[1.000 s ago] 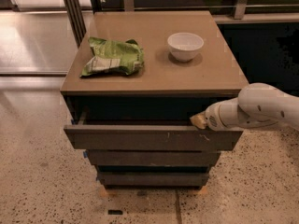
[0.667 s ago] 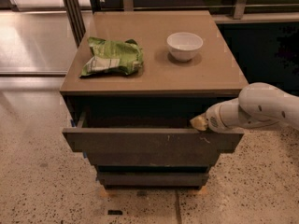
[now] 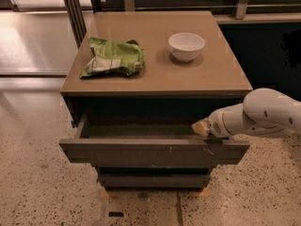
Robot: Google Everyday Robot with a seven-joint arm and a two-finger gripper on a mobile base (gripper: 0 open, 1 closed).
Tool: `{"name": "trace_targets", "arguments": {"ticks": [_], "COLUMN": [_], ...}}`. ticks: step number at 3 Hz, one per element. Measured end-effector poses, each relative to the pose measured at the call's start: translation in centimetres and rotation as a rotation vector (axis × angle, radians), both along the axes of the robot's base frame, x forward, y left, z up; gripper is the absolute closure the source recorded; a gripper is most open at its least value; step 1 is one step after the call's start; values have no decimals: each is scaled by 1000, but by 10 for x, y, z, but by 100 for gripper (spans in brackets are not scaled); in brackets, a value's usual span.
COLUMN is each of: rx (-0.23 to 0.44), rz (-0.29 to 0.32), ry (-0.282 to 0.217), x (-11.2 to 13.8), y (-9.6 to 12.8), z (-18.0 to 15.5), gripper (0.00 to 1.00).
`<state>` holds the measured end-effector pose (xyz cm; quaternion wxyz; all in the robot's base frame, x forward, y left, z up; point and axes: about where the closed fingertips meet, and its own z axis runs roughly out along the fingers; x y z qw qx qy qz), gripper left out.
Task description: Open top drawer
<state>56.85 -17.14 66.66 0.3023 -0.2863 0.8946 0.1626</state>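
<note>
top drawer (image 3: 141,152) was pulled partly out, its front running left from the claw (image 3: 202,127) | claw sat just behind that front's right end, open or closed could not be told | remaining: probably a short further pull

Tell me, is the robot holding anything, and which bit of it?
The gripper sits at the right end of the top drawer's front edge, but whether it actually grips there cannot be told.

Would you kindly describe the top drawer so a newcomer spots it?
Under the cabinet's tan top with bowl and green bag, the top drawer juts out, tray exposed. Unlike the two narrower fronts below, it is widest and scratched, with the gripper at its right end.
</note>
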Motion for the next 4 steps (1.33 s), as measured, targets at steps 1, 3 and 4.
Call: {"name": "trace_targets", "arguments": {"ticks": [1, 3, 4], "rx": [62, 133, 167], "rz": [-16, -27, -28], "ry": [10, 18, 20], "x": [-32, -62, -73], "y": [5, 11, 16], "z": [-7, -12, -14], "gripper": [100, 100, 100]}}
